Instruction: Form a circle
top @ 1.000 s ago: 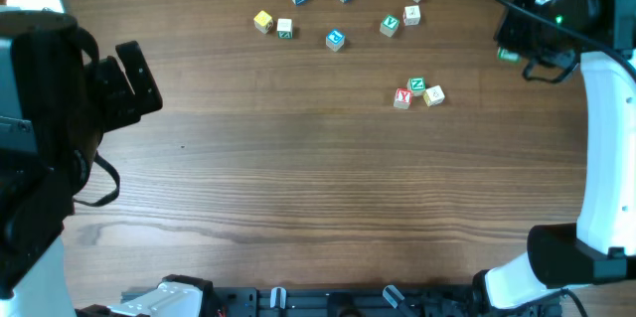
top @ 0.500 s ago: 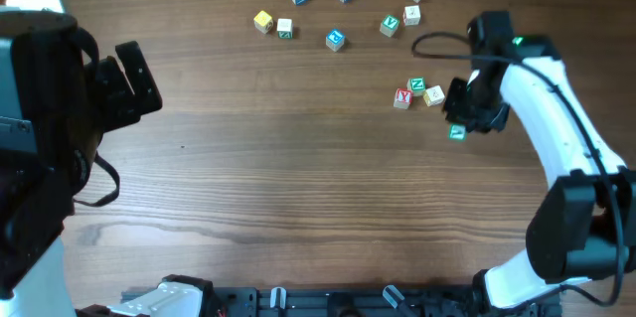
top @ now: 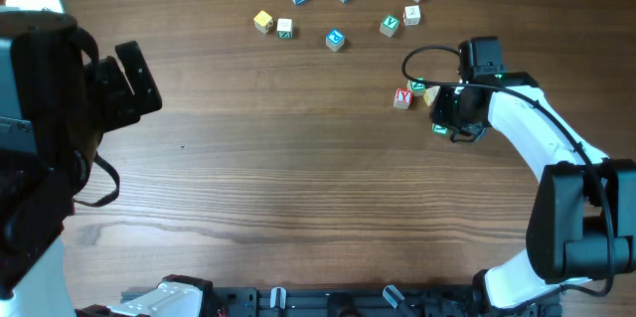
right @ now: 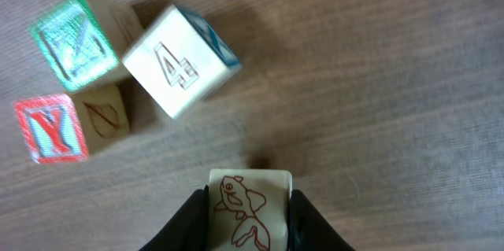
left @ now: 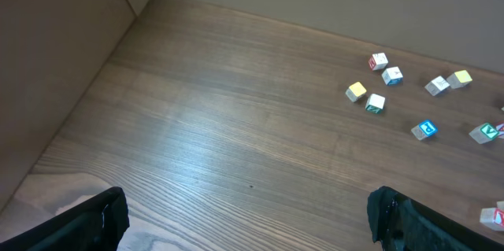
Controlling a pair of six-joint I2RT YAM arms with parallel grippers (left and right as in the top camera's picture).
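Overhead: right claw clamped on a cube, just right of the three-cube cluster at the right-centre of the bench; loose cubes scattered along the far edge.
Left wrist: left claw jaws wide apart, over the bench.
Right wrist: held cube shows a red drawing, near the 4 cube, not touching.

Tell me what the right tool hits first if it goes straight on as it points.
Most likely the table's wood: it lies just ahead, under the fish-printed cube clamped in the right tool. Its height above the table is unclear.
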